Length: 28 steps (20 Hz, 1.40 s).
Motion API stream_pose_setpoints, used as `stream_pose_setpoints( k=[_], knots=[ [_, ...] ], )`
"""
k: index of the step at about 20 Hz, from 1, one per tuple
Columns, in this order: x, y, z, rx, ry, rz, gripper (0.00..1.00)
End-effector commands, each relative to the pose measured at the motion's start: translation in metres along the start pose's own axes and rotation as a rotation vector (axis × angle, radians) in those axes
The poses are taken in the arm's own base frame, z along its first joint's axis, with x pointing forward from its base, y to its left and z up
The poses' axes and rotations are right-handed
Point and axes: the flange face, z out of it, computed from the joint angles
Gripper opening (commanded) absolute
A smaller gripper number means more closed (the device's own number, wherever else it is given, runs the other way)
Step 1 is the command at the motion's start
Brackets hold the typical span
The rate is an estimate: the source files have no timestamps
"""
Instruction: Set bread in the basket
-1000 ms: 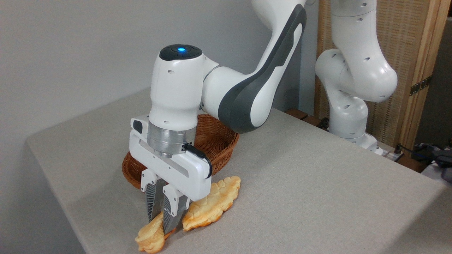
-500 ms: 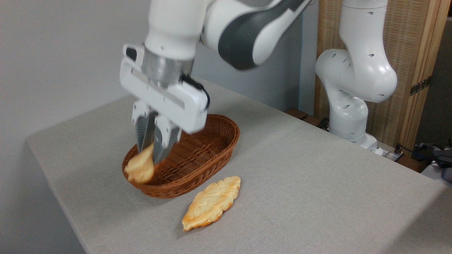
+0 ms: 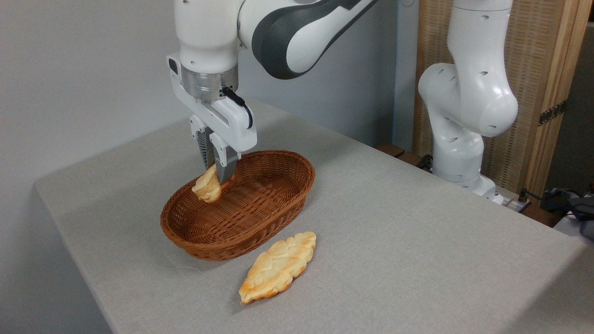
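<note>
A long table [image 3: 417, 241] draped in grey cloth fills most of the room from where I stand. Toward its left end sits the oval wicker basket [image 3: 260, 218], low-sided and brown, lying with its long axis running from about eight o'clock to two o'clock. Hanging over the basket's far left rim, at roughly eleven o'clock of the oval, is the gripper [image 3: 216, 172], pointing straight down from a white wrist. Its two fingers are pinched nearly together on the bread [image 3: 208, 187], a small golden bun with a lumpy top, which dangles tilted below the fingertips. The bun is in the air, clear of the weave as far as I can make out, though from this angle its lower edge overlaps the basket's inner wall and I can't swear there is a gap.

On the cloth just beside the basket's near side, at about five o'clock from it, lies a longer leaf-shaped loaf [image 3: 277, 267], flat and apart from the wicker. Farther right the robot arm's base [image 3: 457, 157] rises from the table's far edge, with a wood-framed screen [image 3: 543, 93] standing behind it.
</note>
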Motion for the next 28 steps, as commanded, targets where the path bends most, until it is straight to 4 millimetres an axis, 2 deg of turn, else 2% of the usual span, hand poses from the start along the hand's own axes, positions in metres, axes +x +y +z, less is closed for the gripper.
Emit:
stream_pose_setpoints(
  k=[1, 9, 15, 18, 20, 22, 25, 28],
  knots=[
    [-0.003, -0.003, -0.004, 0.014, -0.012, 0.014, 1.00],
    [0.000, -0.004, -0.009, 0.023, 0.002, 0.007, 1.00],
    [0.006, -0.009, -0.032, 0.044, 0.044, 0.001, 1.00],
    [0.006, -0.011, -0.036, 0.050, 0.048, -0.001, 1.00],
    [0.009, -0.015, -0.055, 0.066, 0.063, -0.002, 1.00],
    [0.000, -0.026, -0.075, 0.050, 0.035, -0.032, 1.00],
    [-0.008, -0.036, -0.109, 0.115, -0.077, -0.016, 1.00],
    [-0.017, -0.050, -0.123, 0.192, -0.157, -0.024, 1.00]
  ],
)
